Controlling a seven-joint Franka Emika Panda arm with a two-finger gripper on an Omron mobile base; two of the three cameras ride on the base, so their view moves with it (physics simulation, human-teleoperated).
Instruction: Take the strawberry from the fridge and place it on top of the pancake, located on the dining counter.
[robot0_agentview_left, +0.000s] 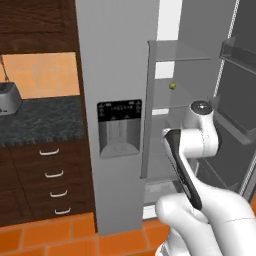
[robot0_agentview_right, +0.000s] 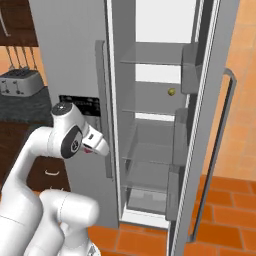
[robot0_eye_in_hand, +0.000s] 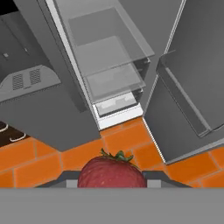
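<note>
Strawberry (robot0_eye_in_hand: 111, 171): pinched between my gripper (robot0_eye_in_hand: 111, 178) fingertips, outside the open fridge (robot0_agentview_right: 150, 125), over orange floor tiles. Light, soft, bruises easily (gentle squeeze across the widest part, I judge); leafy cap faces away.

shelf: glass, in fridge (robot0_agentview_right: 150, 75); on it: small yellowish ball (robot0_agentview_right: 171, 92)

The strawberry (robot0_eye_in_hand: 111, 171) is held between the end effector (robot0_eye_in_hand: 111, 177) fingertips, outside the fridge (robot0_agentview_right: 75, 60), before its open right compartment; a small ball (robot0_agentview_right: 171, 92) is seen on a shelf inside.
</note>
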